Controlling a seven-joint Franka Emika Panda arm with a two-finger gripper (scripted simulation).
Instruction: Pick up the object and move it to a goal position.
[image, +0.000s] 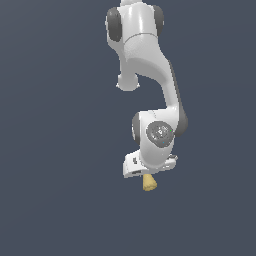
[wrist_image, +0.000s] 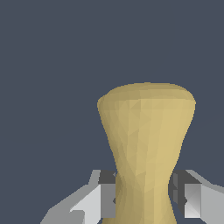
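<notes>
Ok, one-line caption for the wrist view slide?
Tool fingers flank the narrow waist of the tan hourglass piece.

Tan-yellow object (wrist_image: 146, 144); white arm (image: 150, 55); slate-blue backdrop (image: 50, 150).

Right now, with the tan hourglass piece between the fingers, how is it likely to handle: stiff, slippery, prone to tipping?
The hourglass piece looks rigid, with no sag. The fingers sit at its narrow waist, so the flared ends should resist sliding out. Its matte surface suggests fair grip. Set down on a flared end, it might stand, though it looks tall and could tip.
</notes>
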